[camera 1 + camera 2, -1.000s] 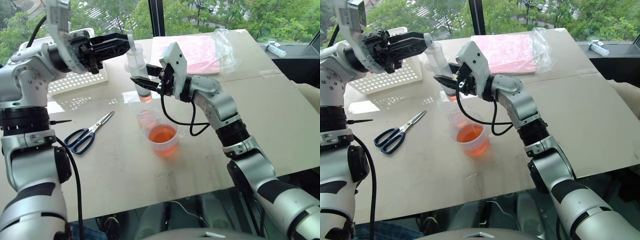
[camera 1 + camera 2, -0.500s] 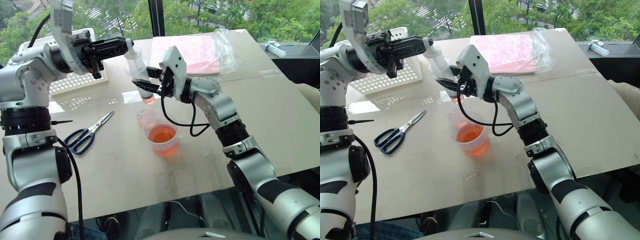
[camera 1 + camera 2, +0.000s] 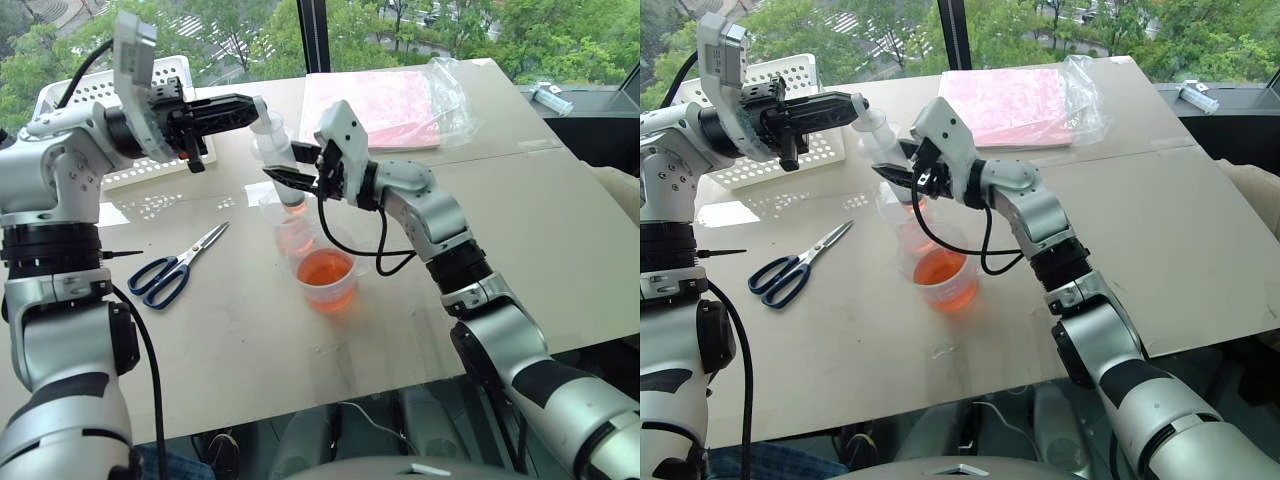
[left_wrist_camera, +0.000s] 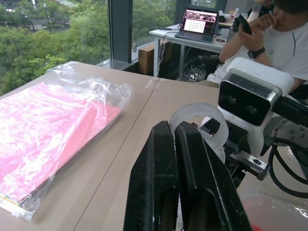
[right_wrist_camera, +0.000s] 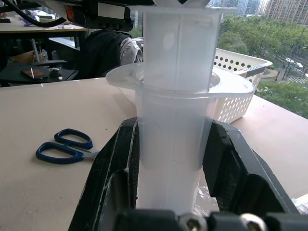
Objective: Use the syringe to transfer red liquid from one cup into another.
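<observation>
The syringe stands nearly upright, its nozzle just above the narrower clear cup, which holds a little reddish liquid. My right gripper is shut on the syringe's barrel; in the right wrist view the black fingers clasp the clear barrel on both sides. My left gripper is shut, with its tips against the round plunger top. The spouted cup stands in front of the narrow cup and holds red liquid.
Blue-handled scissors lie to the left of the cups. A white perforated basket stands at the back left, and a pink packet in a plastic bag lies at the back. A person sits beyond the table.
The left gripper's fingers have closed at the plunger top. The syringe has sunk a little toward the narrow cup. The right gripper has kept its hold on the barrel.
</observation>
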You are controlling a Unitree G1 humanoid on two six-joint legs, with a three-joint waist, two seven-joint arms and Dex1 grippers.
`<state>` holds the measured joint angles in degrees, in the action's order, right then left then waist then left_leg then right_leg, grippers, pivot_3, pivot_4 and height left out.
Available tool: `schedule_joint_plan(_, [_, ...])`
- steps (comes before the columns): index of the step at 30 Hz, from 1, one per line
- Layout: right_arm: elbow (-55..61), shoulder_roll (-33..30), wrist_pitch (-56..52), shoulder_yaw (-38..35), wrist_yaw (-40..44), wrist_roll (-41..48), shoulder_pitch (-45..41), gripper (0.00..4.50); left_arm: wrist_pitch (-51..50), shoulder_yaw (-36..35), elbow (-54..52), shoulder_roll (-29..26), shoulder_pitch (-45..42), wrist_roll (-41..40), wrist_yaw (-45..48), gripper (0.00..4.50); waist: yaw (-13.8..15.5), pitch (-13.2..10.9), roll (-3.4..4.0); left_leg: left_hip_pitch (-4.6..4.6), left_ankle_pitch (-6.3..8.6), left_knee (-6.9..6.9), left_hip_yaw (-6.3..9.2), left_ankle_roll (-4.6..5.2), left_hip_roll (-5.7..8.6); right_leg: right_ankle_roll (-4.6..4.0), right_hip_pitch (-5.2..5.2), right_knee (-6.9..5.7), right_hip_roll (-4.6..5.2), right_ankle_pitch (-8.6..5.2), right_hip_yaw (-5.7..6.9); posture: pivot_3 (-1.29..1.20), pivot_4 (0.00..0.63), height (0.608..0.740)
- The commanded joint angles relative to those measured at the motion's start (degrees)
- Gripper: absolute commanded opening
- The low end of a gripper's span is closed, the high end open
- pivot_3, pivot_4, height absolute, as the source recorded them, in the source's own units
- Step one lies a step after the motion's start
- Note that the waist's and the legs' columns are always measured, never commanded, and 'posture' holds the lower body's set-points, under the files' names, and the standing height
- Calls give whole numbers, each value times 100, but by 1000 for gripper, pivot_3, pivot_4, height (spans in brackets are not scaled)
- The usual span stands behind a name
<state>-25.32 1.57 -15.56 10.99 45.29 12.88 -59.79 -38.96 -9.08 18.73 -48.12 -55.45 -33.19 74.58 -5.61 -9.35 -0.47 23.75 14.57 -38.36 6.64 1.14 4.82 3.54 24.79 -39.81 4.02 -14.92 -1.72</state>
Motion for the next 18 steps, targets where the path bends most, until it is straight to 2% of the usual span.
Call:
schedule_joint_plan(1, [410,118,230,-372,-42,304,-480,1461,-40,193,-61,-37,130,113,84,36,0,0,0,0,0,0,1,0,0,0,0,0,0,0,0,0,150,740])
schedule_joint_plan(18, [885,238,-318,-560,-200,790,-528,1461,-120,195,-27,-50,220,124,118,36,0,0,0,0,0,0,2,0,0,0,0,-1,0,0,1,0,150,740])
